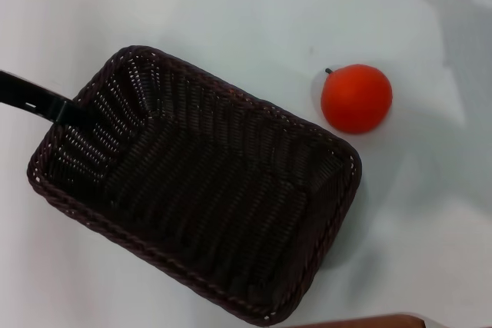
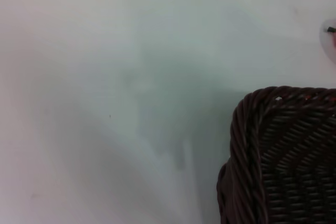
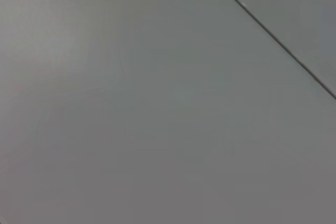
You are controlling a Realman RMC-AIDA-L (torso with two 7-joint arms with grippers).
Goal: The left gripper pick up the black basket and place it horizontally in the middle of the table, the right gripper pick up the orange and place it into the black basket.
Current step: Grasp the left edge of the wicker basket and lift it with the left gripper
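The black basket [image 1: 200, 190] lies diagonally on the white table [image 1: 231, 5], its long axis running from upper left to lower right, and it is empty. My left gripper [image 1: 68, 111] comes in from the left as a slim black bar and meets the braided rim at the basket's left short end, closing on it. The left wrist view shows one basket corner [image 2: 283, 150] close up. The orange [image 1: 356, 98] sits on the table just beyond the basket's right corner, apart from it. The right gripper is out of view.
Bare table lies beyond the basket and left of the orange. A brown edge [image 1: 369, 320] shows at the bottom of the head view. The right wrist view shows only a plain grey surface with a dark line [image 3: 273, 35].
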